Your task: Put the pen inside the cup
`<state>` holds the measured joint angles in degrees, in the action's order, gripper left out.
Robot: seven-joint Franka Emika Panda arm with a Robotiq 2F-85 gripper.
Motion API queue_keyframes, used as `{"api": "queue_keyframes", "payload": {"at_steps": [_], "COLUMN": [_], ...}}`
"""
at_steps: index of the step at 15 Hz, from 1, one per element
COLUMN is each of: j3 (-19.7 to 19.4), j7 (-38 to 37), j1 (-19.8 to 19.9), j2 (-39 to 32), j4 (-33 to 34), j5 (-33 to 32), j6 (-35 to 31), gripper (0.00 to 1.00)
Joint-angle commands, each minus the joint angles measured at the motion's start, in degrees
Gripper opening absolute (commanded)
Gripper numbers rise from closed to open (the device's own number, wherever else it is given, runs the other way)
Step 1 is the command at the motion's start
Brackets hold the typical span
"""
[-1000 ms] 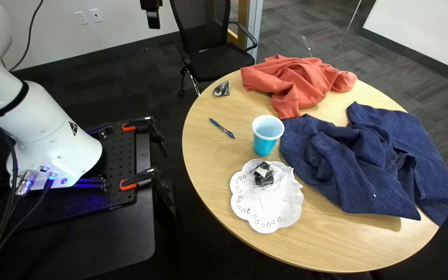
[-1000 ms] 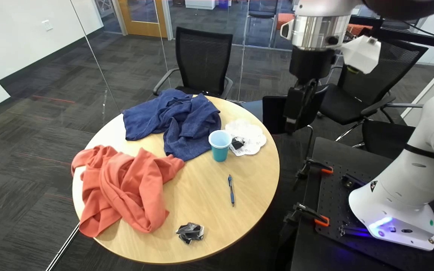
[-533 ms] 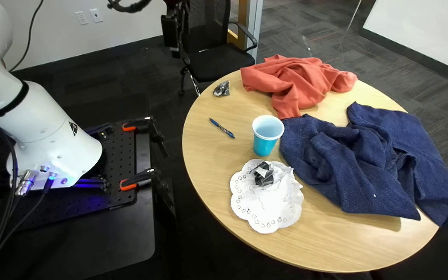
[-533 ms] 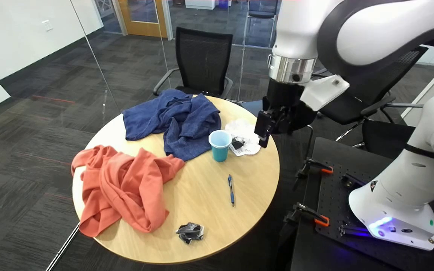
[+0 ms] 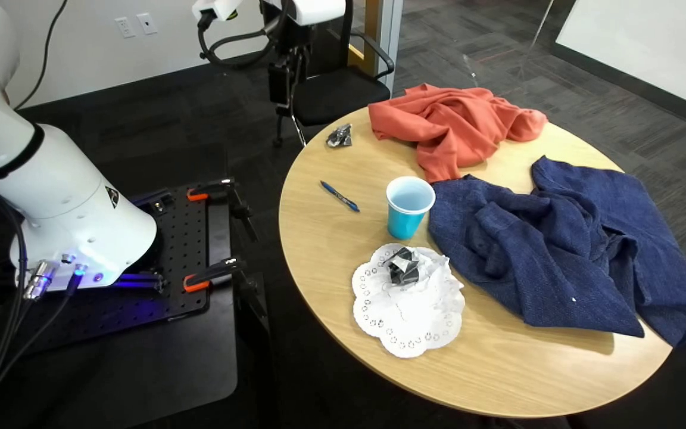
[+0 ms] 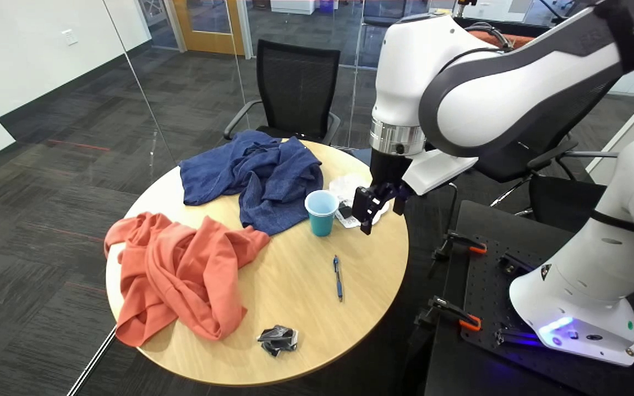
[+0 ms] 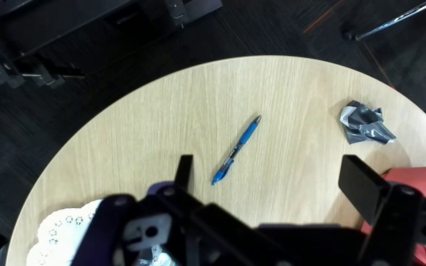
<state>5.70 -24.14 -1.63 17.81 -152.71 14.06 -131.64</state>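
Note:
The blue pen [image 5: 340, 196] lies flat on the round wooden table, and it also shows in an exterior view [image 6: 338, 279] and in the wrist view [image 7: 236, 150]. The blue cup [image 5: 404, 220] stands upright on the table with its opening up; it also shows in an exterior view [image 6: 322, 224]. In the wrist view the cup is almost wholly hidden behind the gripper body. My gripper [image 7: 268, 162] is open and empty, its fingers wide apart, held well above the table. In an exterior view the gripper [image 6: 382, 220] hangs pointing down, up and to the right of the pen.
A navy cloth [image 5: 533, 250] lies beside the cup, and a red-orange cloth [image 5: 456, 128] lies behind it. A white doily [image 5: 379, 322] holds crumpled paper and a black wrapper [image 5: 404, 268]. Another black wrapper [image 7: 366, 123] lies near the table edge. Chairs stand around the table.
The arm has swung in toward the table and the gripper has come lower, moving left in an exterior view. The pen, cup and cloths have not moved.

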Motion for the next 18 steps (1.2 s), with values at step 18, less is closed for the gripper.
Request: {"api": "queue_keyframes", "payload": {"at_steps": [18], "j3": [-0.2], "j7": [-11.1], "j1": [-1.2], "j2": [-22.4], "j4": [4.3], "j5": [4.0], "j6": [-19.6], "gripper": [1.0]}}
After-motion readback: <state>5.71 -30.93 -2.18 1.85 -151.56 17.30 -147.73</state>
